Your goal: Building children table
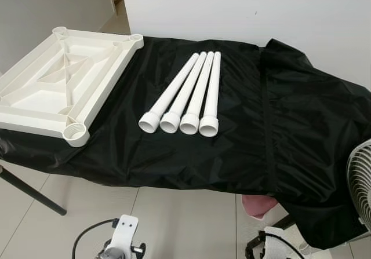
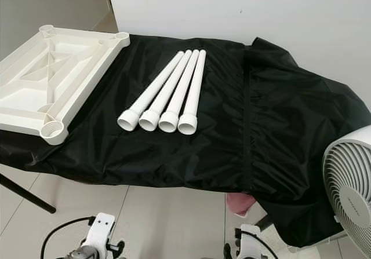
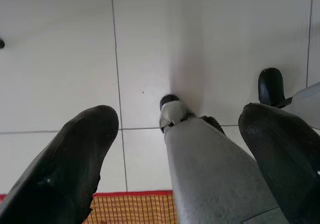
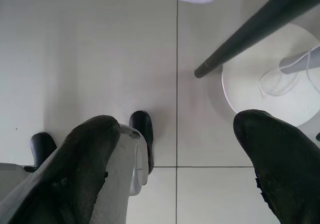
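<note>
Four legs (image 1: 184, 94) lie far from open jaws.

Open black cloth (image 1: 278, 126) lies right of the four legs (image 1: 184, 94); the tabletop (image 1: 58, 82) crowds their left.

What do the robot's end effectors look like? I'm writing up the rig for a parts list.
Each end effector has two long, thick black fingers with rounded, matte tips: left end effector, right end effector. From the head views, the left wrist carries a white housing with a black cable looping off it, and the right wrist shows similar white housing and black fittings.
</note>
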`<state>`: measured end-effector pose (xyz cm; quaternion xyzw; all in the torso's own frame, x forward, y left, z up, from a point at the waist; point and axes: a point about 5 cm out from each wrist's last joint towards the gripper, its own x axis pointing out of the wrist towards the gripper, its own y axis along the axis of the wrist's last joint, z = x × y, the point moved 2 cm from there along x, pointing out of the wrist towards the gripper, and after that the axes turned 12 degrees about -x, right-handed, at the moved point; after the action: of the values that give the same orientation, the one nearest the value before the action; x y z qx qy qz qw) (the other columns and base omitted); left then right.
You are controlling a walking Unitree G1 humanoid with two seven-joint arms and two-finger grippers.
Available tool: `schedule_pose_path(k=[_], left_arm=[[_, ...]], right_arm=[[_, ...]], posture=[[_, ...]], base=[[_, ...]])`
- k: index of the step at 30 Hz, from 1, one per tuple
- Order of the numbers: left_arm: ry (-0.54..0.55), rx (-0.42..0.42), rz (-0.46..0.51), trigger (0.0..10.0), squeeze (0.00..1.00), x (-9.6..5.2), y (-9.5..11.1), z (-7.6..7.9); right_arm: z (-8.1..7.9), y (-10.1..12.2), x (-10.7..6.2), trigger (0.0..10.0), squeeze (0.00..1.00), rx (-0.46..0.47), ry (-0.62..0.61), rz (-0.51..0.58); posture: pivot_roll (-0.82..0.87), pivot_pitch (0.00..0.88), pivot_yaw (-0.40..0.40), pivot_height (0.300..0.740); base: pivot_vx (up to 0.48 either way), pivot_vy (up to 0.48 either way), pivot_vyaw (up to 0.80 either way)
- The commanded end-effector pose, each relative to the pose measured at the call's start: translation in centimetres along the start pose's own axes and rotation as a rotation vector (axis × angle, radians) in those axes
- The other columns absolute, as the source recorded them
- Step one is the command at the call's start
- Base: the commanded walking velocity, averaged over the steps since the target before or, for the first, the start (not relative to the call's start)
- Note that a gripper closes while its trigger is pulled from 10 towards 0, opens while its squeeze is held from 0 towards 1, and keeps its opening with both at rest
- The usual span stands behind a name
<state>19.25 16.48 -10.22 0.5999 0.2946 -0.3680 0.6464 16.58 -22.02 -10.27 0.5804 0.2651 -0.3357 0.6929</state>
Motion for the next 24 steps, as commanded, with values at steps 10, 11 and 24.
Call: schedule_pose_path(k=[10,11,24], left_arm=[[0.05,-0.002,-0.016,10.0,0.0,-0.3,-0.6,-1.1],[0.052,-0.006,-0.016,10.0,0.0,-0.3,-0.6,-1.2],[0.057,-0.012,-0.017,10.0,0.0,-0.3,-0.7,-1.2]], right_arm=[[-1.3,-1.0,-0.3,10.0,0.0,-0.044,0.053,-0.03],[-1.5,-1.2,-0.4,10.0,0.0,-0.047,0.06,-0.035],[-2.0,-1.3,-0.4,10.0,0.0,-0.062,0.079,-0.04]], posture=[[-0.05,0.0,0.014,0.74],[-0.04,0.0,0.004,0.74],[-0.03,0.0,-0.011,0.74]], base=[[0.0,0.112,0.0],[0.0,0.281,0.0],[0.0,0.313,0.0]])
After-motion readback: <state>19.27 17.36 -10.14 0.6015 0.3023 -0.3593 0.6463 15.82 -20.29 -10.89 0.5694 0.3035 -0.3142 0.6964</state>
